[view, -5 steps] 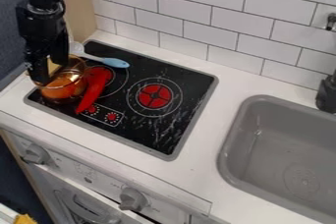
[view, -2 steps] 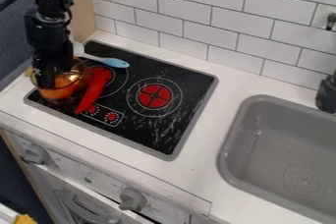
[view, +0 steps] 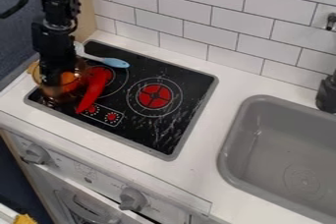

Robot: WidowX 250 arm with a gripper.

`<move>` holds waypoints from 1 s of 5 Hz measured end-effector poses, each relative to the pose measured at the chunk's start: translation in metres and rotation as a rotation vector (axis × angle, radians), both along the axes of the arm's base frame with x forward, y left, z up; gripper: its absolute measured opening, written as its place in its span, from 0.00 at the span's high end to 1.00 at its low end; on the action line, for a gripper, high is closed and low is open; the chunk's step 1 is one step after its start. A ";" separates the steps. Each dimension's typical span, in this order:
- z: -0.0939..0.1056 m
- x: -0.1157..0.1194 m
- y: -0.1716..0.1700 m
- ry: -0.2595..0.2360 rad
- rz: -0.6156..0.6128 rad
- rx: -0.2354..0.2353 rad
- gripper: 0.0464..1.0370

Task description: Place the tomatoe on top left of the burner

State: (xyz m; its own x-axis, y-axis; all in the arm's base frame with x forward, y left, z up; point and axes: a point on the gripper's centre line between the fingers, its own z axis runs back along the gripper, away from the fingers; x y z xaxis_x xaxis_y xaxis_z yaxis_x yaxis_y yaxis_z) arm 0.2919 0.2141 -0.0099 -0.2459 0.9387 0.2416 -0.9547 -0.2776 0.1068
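The black gripper (view: 56,78) hangs down into the clear amber pot (view: 60,96) at the left of the stove. Orange-red, the tomato (view: 68,77) shows through the pot at the gripper's right side, partly hidden by it. Whether the gripper holds it cannot be seen. The black burner plate (view: 141,127) has a red-centred ring at its right (view: 154,96) and another at its upper left, partly covered.
A red chili pepper (view: 93,90) lies across the upper-left ring, right beside the pot. Behind it is a spoon with a light blue end (view: 115,63). The grey sink (view: 275,144) is at the right, and a tiled wall stands behind.
The gripper has moved right and slightly down into the pot, and stands more upright. Less of the orange-red at the pot's bottom shows; the pepper and spoon have stayed put.
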 end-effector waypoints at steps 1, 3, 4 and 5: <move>-0.001 -0.001 0.000 -0.003 0.005 0.008 0.46; 0.004 -0.004 -0.001 -0.019 -0.014 0.018 0.46; 0.038 -0.001 0.004 -0.106 -0.027 0.084 0.46; 0.073 0.002 0.000 -0.207 -0.032 0.123 0.46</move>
